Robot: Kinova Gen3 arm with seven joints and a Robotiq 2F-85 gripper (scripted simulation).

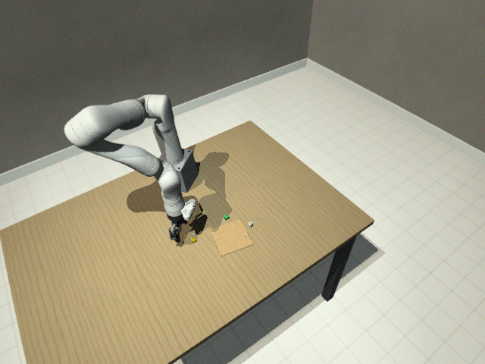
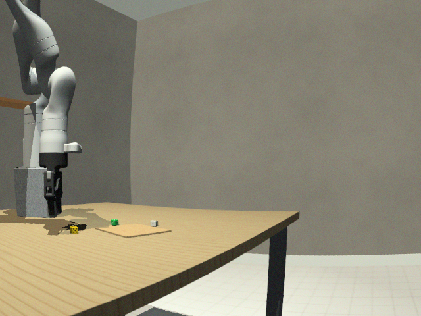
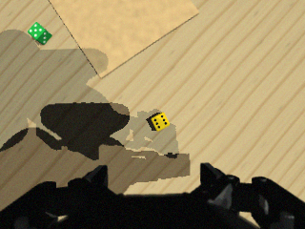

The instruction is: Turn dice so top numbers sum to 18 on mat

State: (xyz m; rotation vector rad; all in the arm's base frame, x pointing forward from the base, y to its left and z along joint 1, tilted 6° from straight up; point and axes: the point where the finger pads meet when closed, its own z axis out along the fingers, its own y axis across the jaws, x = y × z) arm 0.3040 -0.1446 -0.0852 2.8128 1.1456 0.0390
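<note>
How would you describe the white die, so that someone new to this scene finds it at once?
Look at the wooden table and find the thin tan mat near its middle. The white die lies on the table just off the mat's far corner. The other two dice are green and yellow.

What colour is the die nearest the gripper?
Yellow with black pips; clearest in the wrist view.

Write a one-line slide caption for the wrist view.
Open gripper hovers over the wooden table, a yellow die just ahead, a green die and the mat's corner beyond.
</note>
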